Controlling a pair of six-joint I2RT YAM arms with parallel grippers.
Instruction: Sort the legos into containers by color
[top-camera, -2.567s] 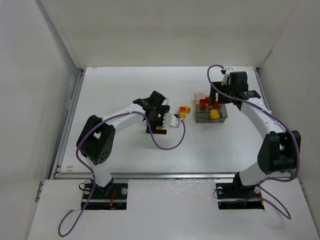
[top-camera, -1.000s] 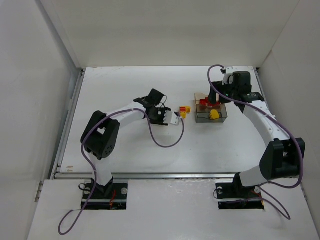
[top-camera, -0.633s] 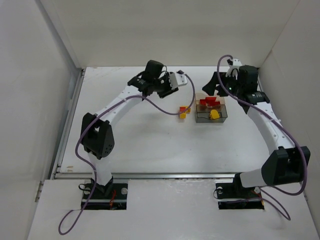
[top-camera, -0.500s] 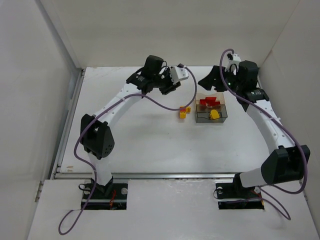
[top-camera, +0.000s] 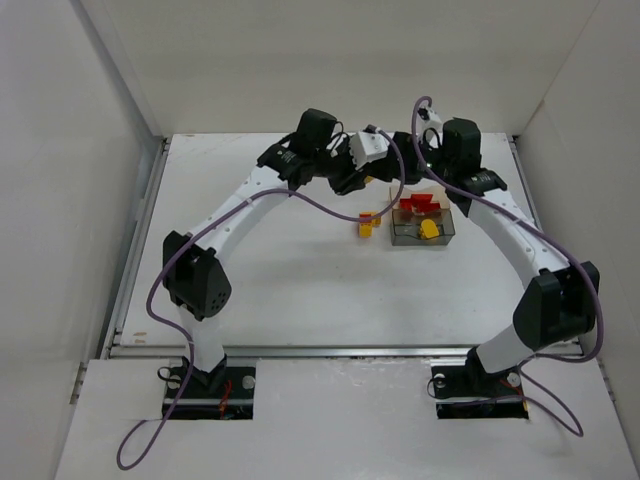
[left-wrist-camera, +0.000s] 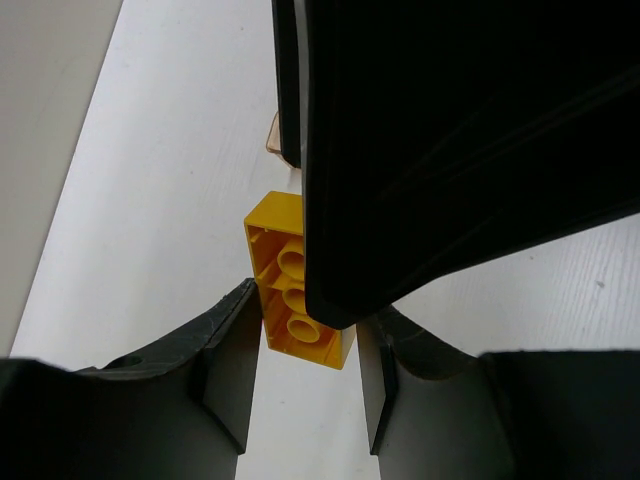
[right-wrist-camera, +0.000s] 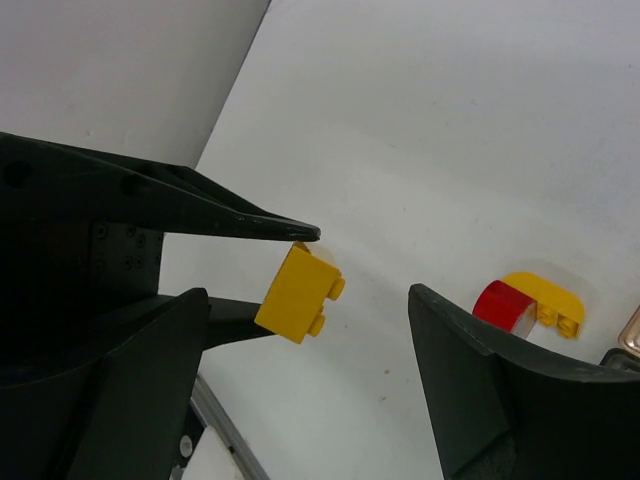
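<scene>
- Since a second ago, the left gripper (left-wrist-camera: 305, 322) and right gripper (right-wrist-camera: 310, 330) have swung together just behind the containers (top-camera: 446, 238).
- We see the left one clenched on a yellow lego brick (left-wrist-camera: 285, 300).
- We see the right one spread wide, facing that brick.

A yellow brick (left-wrist-camera: 295, 300), a red-and-yellow pair (right-wrist-camera: 530, 303), a seemingly greyish clear tray (top-camera: 405, 237).

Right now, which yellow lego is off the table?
The yellow brick clamped in the left end effector, in mid-air. The others lie lower: a loose yellow piece on the table beside a red piece, a yellow lump in the clear tray.
</scene>
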